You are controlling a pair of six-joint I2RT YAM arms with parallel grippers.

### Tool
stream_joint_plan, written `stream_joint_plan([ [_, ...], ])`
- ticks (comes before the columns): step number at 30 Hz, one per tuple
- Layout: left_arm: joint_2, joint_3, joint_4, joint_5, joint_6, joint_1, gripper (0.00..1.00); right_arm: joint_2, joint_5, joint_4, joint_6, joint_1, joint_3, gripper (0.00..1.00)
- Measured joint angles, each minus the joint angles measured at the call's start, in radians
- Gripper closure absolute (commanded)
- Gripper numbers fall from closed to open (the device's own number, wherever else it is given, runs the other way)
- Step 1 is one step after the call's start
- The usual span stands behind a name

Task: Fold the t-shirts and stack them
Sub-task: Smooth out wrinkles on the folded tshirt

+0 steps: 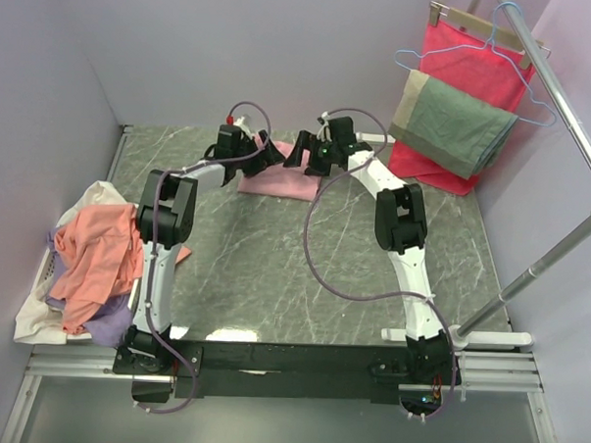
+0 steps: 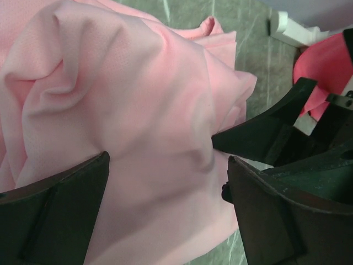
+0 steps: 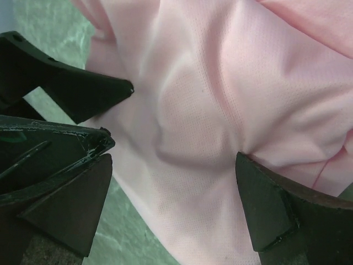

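A light pink t-shirt [image 1: 278, 181] lies bunched at the far middle of the green marble table [image 1: 303, 271]. Both grippers hover over it, tips nearly meeting. My left gripper [image 1: 275, 158] [image 2: 168, 204] is open, with pink cloth [image 2: 127, 110] spread below its wide jaws. My right gripper [image 1: 300, 153] [image 3: 174, 204] is open too, straddling the pink t-shirt [image 3: 231, 83]; one of its fingertips [image 3: 259, 176] presses into a fold. Each wrist view shows the other gripper's black finger close by. More t-shirts, salmon-orange [image 1: 98, 257], white and lilac [image 1: 110, 321], lie heaped at the left edge.
A red cloth [image 1: 474, 58] on a wooden clip hanger and a grey-green and beige cloth [image 1: 455, 121] hang from a metal rack [image 1: 565, 116] at the back right. A white basket [image 1: 34, 318] sits under the left pile. Lilac walls close in the table.
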Motion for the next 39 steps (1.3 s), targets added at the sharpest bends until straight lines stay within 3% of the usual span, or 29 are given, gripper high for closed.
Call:
stream_joint_plan([
  [4, -0.114, -0.181, 0.034, -0.055, -0.012, -0.023, 0.06, -0.117, 0.035, 0.020, -0.041, 0.027, -0.190, 0.00],
  [12, -0.480, -0.660, 0.029, -0.157, -0.055, -0.142, 0.06, -0.583, 0.166, 0.131, -0.085, 0.198, -0.900, 0.00],
  [15, -0.667, -0.838, -0.049, -0.214, -0.088, -0.233, 0.03, -0.793, 0.196, 0.143, -0.072, 0.283, -1.167, 0.00],
  [19, -0.904, -0.959, -0.214, -0.311, -0.118, -0.362, 0.01, -1.054, 0.257, 0.072, -0.043, 0.320, -1.398, 0.00],
  [23, -1.086, -0.963, -0.291, -0.422, -0.112, -0.380, 0.00, -1.273, 0.375, -0.009, -0.021, 0.301, -1.451, 0.00],
  [27, -1.093, -0.912, -0.287, -0.528, -0.058, -0.372, 0.01, -1.376, 0.453, 0.003, -0.011, 0.279, -1.454, 0.00],
  [35, -0.845, -0.864, -0.210, -0.589, 0.072, -0.372, 0.01, -1.233, 0.441, 0.105, 0.002, 0.172, -1.495, 0.00],
  [39, -0.792, -0.864, -0.177, -0.588, 0.112, -0.370, 0.01, -1.156, 0.423, 0.154, 0.003, 0.157, -1.493, 0.01],
])
